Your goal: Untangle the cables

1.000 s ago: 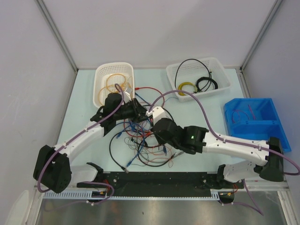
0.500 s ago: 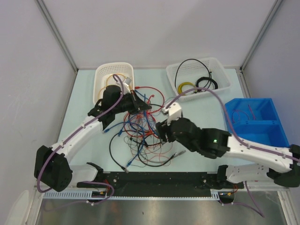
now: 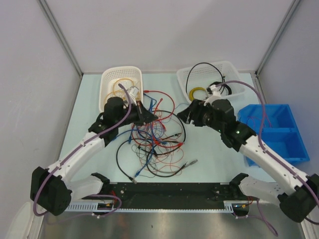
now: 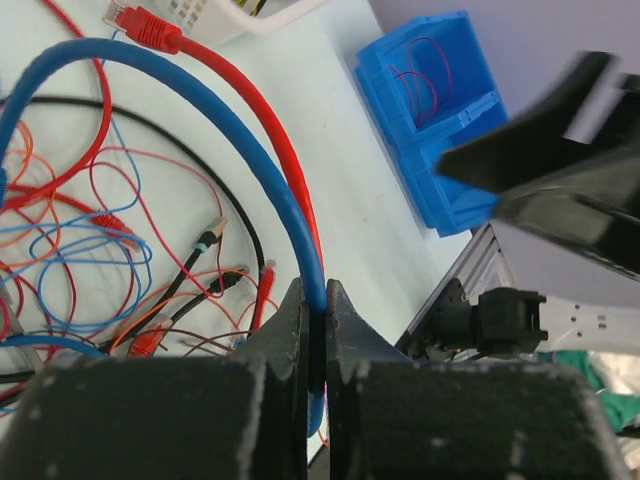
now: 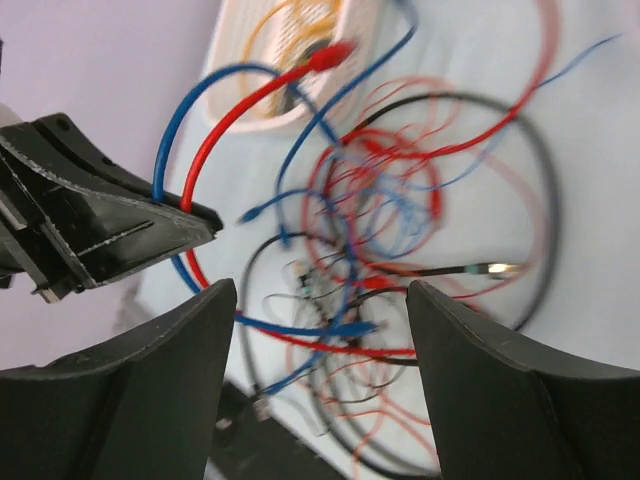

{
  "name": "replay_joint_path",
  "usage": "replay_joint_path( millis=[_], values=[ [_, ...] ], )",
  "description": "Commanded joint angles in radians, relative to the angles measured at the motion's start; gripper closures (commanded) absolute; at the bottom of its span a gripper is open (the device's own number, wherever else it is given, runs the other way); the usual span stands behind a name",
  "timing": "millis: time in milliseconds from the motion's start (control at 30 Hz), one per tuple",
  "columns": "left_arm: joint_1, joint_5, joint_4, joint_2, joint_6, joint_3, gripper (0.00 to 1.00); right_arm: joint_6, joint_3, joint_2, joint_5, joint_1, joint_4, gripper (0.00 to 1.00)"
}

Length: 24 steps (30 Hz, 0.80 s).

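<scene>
The cables (image 3: 155,141) lie as a tangle of red, blue, orange and black wires on the table's middle. My left gripper (image 3: 145,113) hangs over the tangle's far left side. In the left wrist view it (image 4: 316,300) is shut on a thick blue cable (image 4: 190,85), which arches up beside a red cable (image 4: 262,125). My right gripper (image 3: 183,113) is raised to the right of the tangle and points at it. In the right wrist view it (image 5: 320,288) is open with nothing between its fingers; the wires lie beyond them.
A white basket (image 3: 103,82) with orange-yellow coils stands at the back left. Another white basket (image 3: 182,84) at the back right holds black and yellow cables. A blue bin (image 3: 279,130) with thin red wires is at the right. A black rail (image 3: 169,191) runs along the front.
My right gripper has opened and pulled back from the tangle's middle, up and to the right. The left gripper has shut on the blue cable and lifted it slightly.
</scene>
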Motion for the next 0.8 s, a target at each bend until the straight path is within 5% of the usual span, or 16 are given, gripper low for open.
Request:
replay_joint_path(
  millis=[0,433,767],
  values=[
    [-0.023,0.018,0.100,-0.089,0.111,-0.011,1.00,0.201,0.001,0.079,-0.317,0.006,0.291,0.26],
    [-0.069,0.015,0.107,-0.120,0.128,-0.046,1.00,0.345,0.001,0.245,-0.358,0.053,0.636,0.29],
    [-0.074,0.001,0.101,-0.157,0.122,-0.053,1.00,0.334,0.001,0.316,-0.325,0.053,0.607,0.45]
  ],
)
